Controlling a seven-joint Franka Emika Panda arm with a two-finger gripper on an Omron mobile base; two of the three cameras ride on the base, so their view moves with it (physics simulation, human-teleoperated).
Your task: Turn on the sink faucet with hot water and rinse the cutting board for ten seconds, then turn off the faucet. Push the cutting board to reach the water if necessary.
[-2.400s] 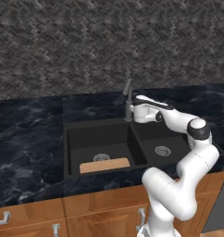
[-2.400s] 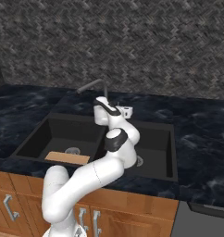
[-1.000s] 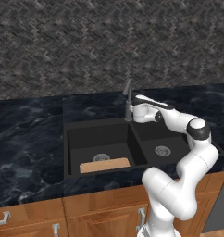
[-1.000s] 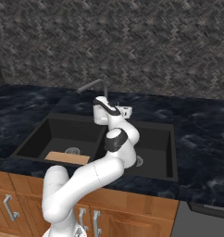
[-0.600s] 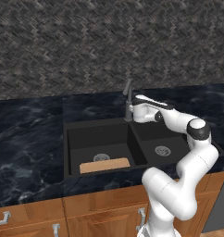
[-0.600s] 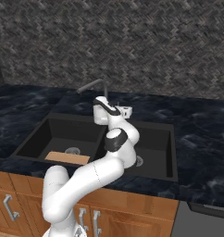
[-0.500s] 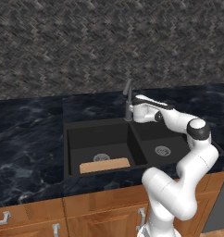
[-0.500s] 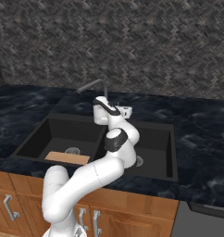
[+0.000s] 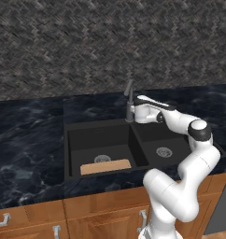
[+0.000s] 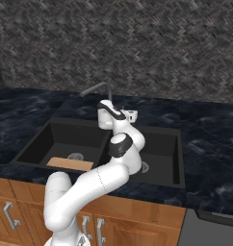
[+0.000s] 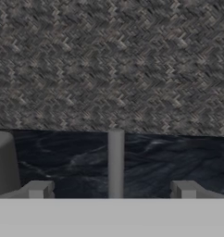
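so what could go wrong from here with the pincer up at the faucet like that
1. The open pincer straddles the thin lever of the sink faucet with slack on both sides; a sideways push could slip off or turn it the wrong way, missing hot.
2. The cutting board lies at the front of the left basin of the sink, away from the spout, so water may miss it unless it is pushed.

No readable text, label, brand, number or sign anywhere.
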